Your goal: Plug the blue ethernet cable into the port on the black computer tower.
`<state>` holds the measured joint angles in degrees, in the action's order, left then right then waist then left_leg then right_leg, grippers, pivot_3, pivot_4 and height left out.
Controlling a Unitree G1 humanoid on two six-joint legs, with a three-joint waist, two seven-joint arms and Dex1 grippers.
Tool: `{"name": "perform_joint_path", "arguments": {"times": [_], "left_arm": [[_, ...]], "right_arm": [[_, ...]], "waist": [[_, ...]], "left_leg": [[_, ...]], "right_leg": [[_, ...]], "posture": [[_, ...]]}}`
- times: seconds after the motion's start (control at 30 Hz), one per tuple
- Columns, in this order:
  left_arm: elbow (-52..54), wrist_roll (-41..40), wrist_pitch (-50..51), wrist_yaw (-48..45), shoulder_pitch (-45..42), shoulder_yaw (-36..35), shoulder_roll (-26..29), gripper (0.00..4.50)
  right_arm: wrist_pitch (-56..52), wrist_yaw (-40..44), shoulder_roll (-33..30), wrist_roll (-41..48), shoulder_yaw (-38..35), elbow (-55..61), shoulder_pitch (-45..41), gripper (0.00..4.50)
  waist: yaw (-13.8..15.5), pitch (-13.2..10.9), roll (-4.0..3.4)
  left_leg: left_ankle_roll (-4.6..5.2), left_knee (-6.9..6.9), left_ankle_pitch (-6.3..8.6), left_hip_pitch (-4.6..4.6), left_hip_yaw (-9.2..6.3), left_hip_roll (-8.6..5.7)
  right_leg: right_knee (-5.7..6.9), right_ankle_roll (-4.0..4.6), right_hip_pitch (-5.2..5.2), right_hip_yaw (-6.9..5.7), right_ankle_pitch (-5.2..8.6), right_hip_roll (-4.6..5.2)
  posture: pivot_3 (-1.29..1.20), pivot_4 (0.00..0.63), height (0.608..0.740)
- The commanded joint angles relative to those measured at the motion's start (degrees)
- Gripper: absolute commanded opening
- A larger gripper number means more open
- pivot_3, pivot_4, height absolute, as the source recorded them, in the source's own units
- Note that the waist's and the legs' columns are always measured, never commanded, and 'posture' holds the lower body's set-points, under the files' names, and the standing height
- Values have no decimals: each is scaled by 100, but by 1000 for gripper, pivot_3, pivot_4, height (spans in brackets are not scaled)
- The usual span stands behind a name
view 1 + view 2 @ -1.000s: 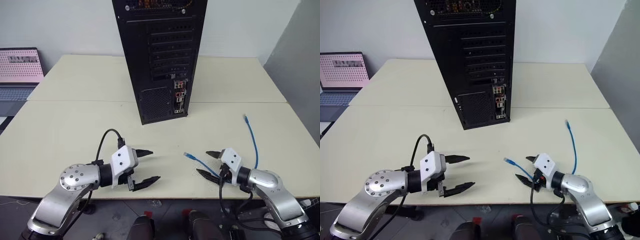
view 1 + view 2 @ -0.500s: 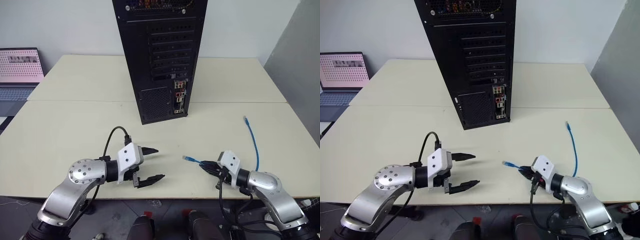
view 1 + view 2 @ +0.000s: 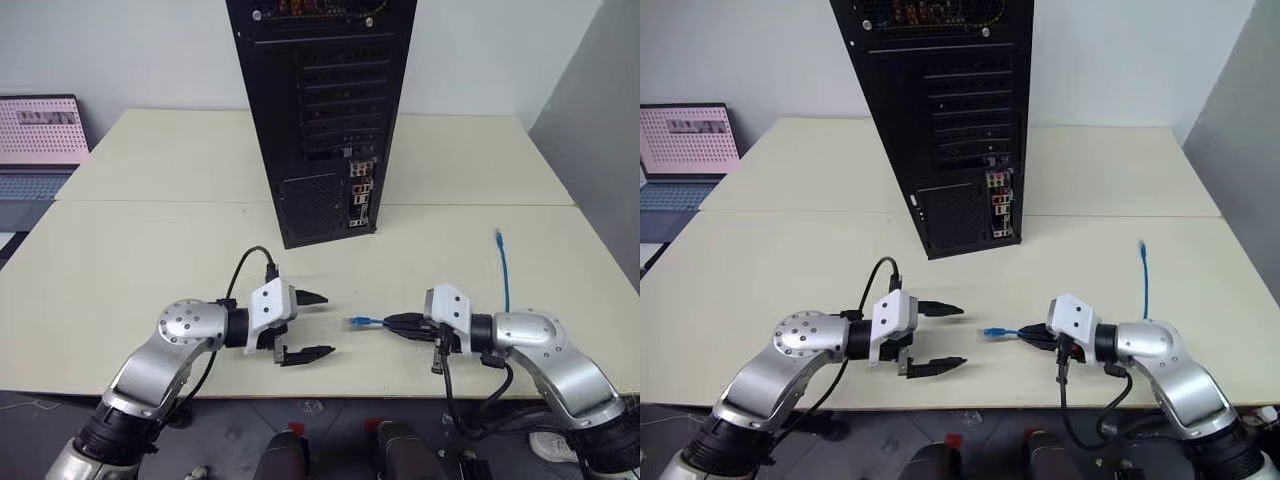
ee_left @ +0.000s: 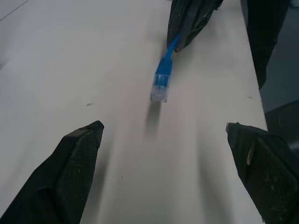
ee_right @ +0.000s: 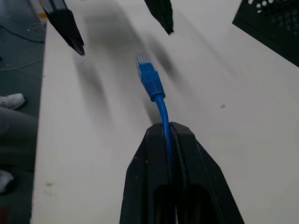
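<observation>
One claw, the right claw (image 3: 1032,335), is now clamping the thin bright-blue ethernet cable (image 3: 1145,285) behind its plug, lifting it off the cream counter (image 3: 790,250). Left claw (image 3: 940,338) is gaping nearby. The tall black metal computer tower (image 3: 950,120) is standing beyond, awaiting insertion.

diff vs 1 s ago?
The right hand shut on the blue ethernet cable just behind its near plug, lifted it off the table and swung it toward the left hand. The left hand, fingers apart, edged forward toward the plug. The black computer tower and laptop stayed put.
</observation>
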<state>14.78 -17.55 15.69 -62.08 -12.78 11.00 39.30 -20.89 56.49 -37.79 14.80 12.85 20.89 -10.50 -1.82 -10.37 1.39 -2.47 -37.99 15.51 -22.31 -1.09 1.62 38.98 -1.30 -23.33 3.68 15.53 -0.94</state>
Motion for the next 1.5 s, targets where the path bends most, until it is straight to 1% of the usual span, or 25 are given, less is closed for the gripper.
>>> {"name": "perform_joint_path", "arguments": {"times": [0.03, 0.17, 0.2, 0.3, 0.37, 0.4, 0.43, 0.6, 0.67, 0.7, 0.77, 0.83, 0.9, 1.27, 1.3, 1.37, 1.4, 1.5], "left_arm": [[6, -120, -61, -108, -150, -12, -91, 4500], [-8, -122, -66, -216, -152, 19, -118, 4500], [-9, -116, -68, -243, -149, 28, -115, 4309], [-10, -123, -26, -320, -151, 38, -104, 4014], [-26, -103, -19, -331, -166, 35, -118, 3464], [-32, -101, -10, -332, -174, 34, -128, 3345], [-34, -99, -3, -330, -185, 37, -138, 3069], [-56, -72, 14, -320, -229, 60, -208, 2080], [-67, -50, 1, -318, -235, 70, -224, 1783], [-77, -32, -12, -321, -236, 79, -232, 1481], [-86, -7, -30, -325, -232, 92, -241, 1097], [-94, 13, -45, -317, -225, 106, -243, 606], [-126, 58, -91, -308, -222, 133, -236, 242], [-182, 170, -262, -192, -145, 115, -290, 241], [-192, 199, -362, -169, -141, 103, -307, 241], [-220, 288, -597, -126, -128, 85, -339, 241], [-248, 373, -778, -113, -123, 93, -343, 241], [-315, 554, -1304, -59, -73, 88, -365, 240]], "right_arm": [[-86, 143, -32, 117, 46, 191, -178, 69], [-76, 179, -21, 70, 74, 112, -282, 69], [-76, 179, -17, 72, 74, 103, -298, 19], [-77, 181, -13, 83, 73, 99, -322, 0], [-79, 184, -12, 89, 73, 105, -328, 0], [-76, 186, -13, 88, 75, 107, -330, 0], [-75, 186, -12, 89, 76, 108, -332, 0], [-60, 197, -13, 76, 96, 87, -347, 0], [-52, 197, -16, 71, 107, 83, -354, 0], [-39, 201, -22, 58, 122, 76, -360, 0], [-23, 200, -23, 40, 141, 67, -366, 0], [-22, 196, -13, 43, 149, 62, -374, 0], [-29, 202, -7, 54, 152, 50, -392, 0], [-224, 218, -34, 137, 118, 28, -435, 0], [-231, 250, -63, 159, 85, 30, -440, 509], [-271, 311, -150, 227, -30, 45, -461, 825], [-340, 367, -229, 287, -106, 67, -472, 1136], [-491, 505, -498, 499, -346, 160, -441, 1866]], "waist": [[1, 0, 0], [-6, 0, 0], [-4, 0, 0], [-2, 0, 0], [-2, 0, 0], [-3, 0, 0], [-2, 0, 0], [-2, 0, 0], [-2, 0, 0], [-2, 0, 0], [-2, 0, 0], [-2, 0, 0], [-2, 0, 0], [-2, 0, 0], [-1, 0, 0], [-1, 0, 0], [2, 0, 0], [5, 0, 0]], "left_leg": [[0, -2, 0, -2, -5, 0], [0, -2, 0, -1, -17, 1], [0, -2, 0, -2, -19, 1], [0, -2, 0, -2, -20, 0], [0, -2, 0, -2, -22, 0], [0, -2, 0, -2, -22, 1], [0, -2, 0, -2, -22, 1], [0, -2, 0, -2, -22, 0], [0, -2, 0, -2, -22, 1], [0, -2, 0, -2, -22, 1], [0, -2, 0, -2, -22, 0], [0, -2, 0, -2, -22, 1], [0, -2, 0, -2, -22, 1], [0, -2, 0, -2, -24, 1], [0, -2, 0, -2, -23, 1], [0, -2, 0, -2, -23, 0], [0, -2, 0, -2, -23, 0], [0, -3, 0, -2, -23, -1]], "right_leg": [[0, 0, 0, 0, 0, 0], [1, 0, 0, -1, 0, 0], [1, 0, 0, -1, 0, 0], [1, 0, 0, -3, 0, 0], [1, 0, 0, -4, 0, 0], [1, 0, 0, -3, 0, 0], [1, 0, 0, -4, 0, 0], [1, 0, 0, -3, 0, 0], [1, 0, 0, -4, 0, 0], [1, 0, 0, -4, 0, 0], [1, 0, 0, -4, 0, 0], [1, 0, 0, -4, 0, 0], [1, 1, 0, -4, 0, 0], [1, 1, 0, -4, 0, 0], [1, 1, 0, -3, -1, 0], [1, 1, 0, -3, -1, 0], [1, 1, 0, -4, -1, 0], [1, 15, 0, -4, -9, 1]], "posture": [[0, 150, 740], [0, 150, 740], [0, 150, 740], [0, 150, 740], [0, 150, 740], [0, 150, 740], [0, 150, 740], [0, 150, 740], [0, 150, 740], [0, 150, 740], [0, 150, 740], [0, 150, 740], [0, 150, 740], [0, 150, 740], [0, 150, 740], [0, 150, 740], [0, 150, 740], [0, 150, 740]]}}
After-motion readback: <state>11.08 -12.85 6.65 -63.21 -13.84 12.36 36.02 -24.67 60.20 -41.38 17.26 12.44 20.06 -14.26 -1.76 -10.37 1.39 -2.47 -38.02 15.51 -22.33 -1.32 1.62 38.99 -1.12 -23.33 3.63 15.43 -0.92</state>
